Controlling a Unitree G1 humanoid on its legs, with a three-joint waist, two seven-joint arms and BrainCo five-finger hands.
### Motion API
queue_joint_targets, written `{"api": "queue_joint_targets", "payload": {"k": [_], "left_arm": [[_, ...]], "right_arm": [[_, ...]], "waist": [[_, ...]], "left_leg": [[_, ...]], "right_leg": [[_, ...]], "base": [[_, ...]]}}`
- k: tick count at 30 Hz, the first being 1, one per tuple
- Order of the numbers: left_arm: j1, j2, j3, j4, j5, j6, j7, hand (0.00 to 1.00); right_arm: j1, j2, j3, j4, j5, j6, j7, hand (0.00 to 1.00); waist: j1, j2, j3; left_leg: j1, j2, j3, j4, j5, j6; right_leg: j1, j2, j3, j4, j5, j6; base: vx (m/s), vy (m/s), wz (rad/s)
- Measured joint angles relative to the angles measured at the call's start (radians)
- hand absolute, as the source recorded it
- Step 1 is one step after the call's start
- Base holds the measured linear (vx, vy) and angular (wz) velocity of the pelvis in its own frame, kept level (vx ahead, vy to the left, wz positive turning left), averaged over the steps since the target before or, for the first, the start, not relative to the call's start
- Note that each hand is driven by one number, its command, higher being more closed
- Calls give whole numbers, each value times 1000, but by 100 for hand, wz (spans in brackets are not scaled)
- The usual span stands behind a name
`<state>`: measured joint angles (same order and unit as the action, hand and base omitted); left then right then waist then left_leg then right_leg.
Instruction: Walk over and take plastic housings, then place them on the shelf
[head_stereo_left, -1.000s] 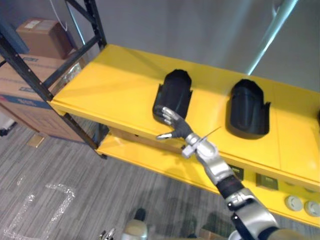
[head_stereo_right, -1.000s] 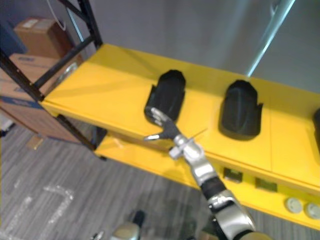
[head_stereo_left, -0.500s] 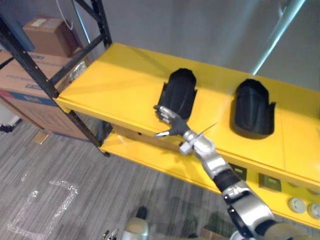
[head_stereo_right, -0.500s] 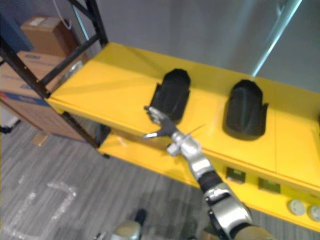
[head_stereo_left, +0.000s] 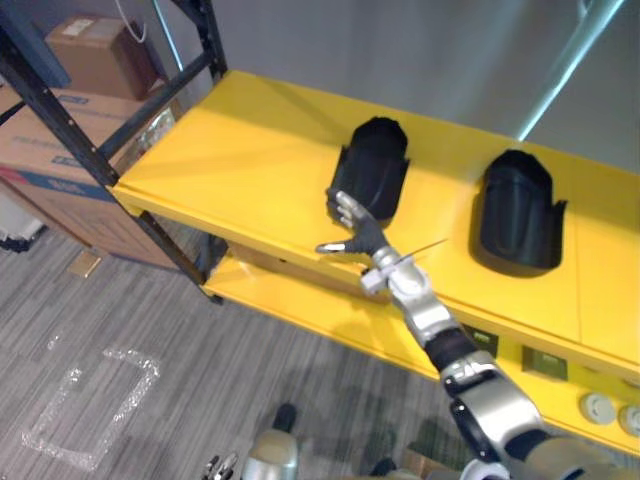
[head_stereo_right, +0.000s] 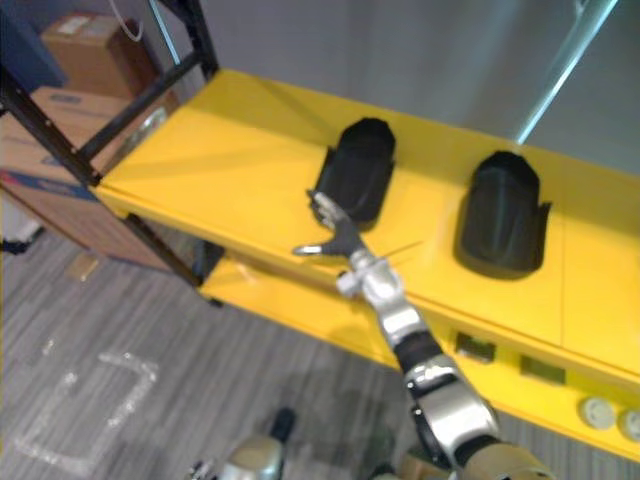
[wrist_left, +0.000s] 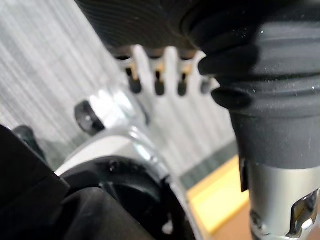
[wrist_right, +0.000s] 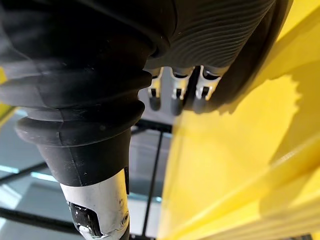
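The black housing (head_stereo_left: 377, 165) lies front-to-back on the shelf (head_stereo_left: 230, 150), rounded end rearward.

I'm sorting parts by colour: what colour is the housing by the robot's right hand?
Black; the housing shows best in the left eye view, on the yellow shelf.

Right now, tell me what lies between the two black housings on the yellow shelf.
Nothing: the stretch of yellow shelf between the left housing and the right housing is bare, as both eye views show.
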<state>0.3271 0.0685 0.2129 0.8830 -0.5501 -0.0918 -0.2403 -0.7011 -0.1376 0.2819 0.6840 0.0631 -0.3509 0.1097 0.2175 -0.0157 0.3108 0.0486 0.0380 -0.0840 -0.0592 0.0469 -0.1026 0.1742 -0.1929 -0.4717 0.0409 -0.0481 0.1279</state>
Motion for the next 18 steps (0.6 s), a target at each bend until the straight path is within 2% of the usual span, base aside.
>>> {"api": "queue_joint_targets", "payload": {"k": [2,5,6,10,12,14,17,18], "left_arm": [[0,0,0,-1,0,1,0,0],[1,0,0,-7,-1,1,0,0],[1,0,0,-7,-1,1,0,0],[1,0,0,-8,-1,-2,0,0],[7,0,2,-7,-3,-7,0,0],[10,0,2,-6,-3,-15,0,0],[29,0,2,-2,-2,-40,7,0],[31,0,2,1,2,-43,25,0]], "right_arm": [[-2,0,-3,-4,2,-1,9,0],[-1,-5,11,-122,45,4,79,0],[0,-5,15,-225,56,6,106,0],[6,-6,2,-539,131,12,127,0],[38,-4,-20,-696,158,16,98,0],[76,-5,-58,-762,159,19,68,0],[148,-13,-139,-849,124,23,-43,0],[185,-28,-169,-877,86,30,-101,0]], "waist": [[-1,1,3],[-5,0,5],[-8,0,5],[-16,-3,3],[-18,-15,-4],[-30,-26,-10],[-44,-50,-25],[-52,-55,-28]], "left_leg": [[-8,-2,-12,0,3,1],[-18,4,-19,0,4,1],[-18,6,-18,0,4,1],[-15,9,-8,0,3,1],[-14,12,15,0,0,3],[-12,12,17,0,0,3],[-7,13,45,-1,-5,1],[0,14,51,-3,-5,2]], "right_leg": [[-1,0,-13,0,0,0],[-4,3,-19,0,0,0],[-4,3,-19,0,0,0],[-8,4,-9,0,-1,-1],[-19,4,14,0,0,-1],[-19,4,17,1,0,-1],[-35,6,49,7,0,-1],[-35,6,57,9,0,-2]], "base": [[-9,-13,17],[-1,-40,9],[0,0,0],[14,-22,-7],[3,-8,-23],[-7,-8,-10],[-23,1,-25],[-30,6,-30]]}}
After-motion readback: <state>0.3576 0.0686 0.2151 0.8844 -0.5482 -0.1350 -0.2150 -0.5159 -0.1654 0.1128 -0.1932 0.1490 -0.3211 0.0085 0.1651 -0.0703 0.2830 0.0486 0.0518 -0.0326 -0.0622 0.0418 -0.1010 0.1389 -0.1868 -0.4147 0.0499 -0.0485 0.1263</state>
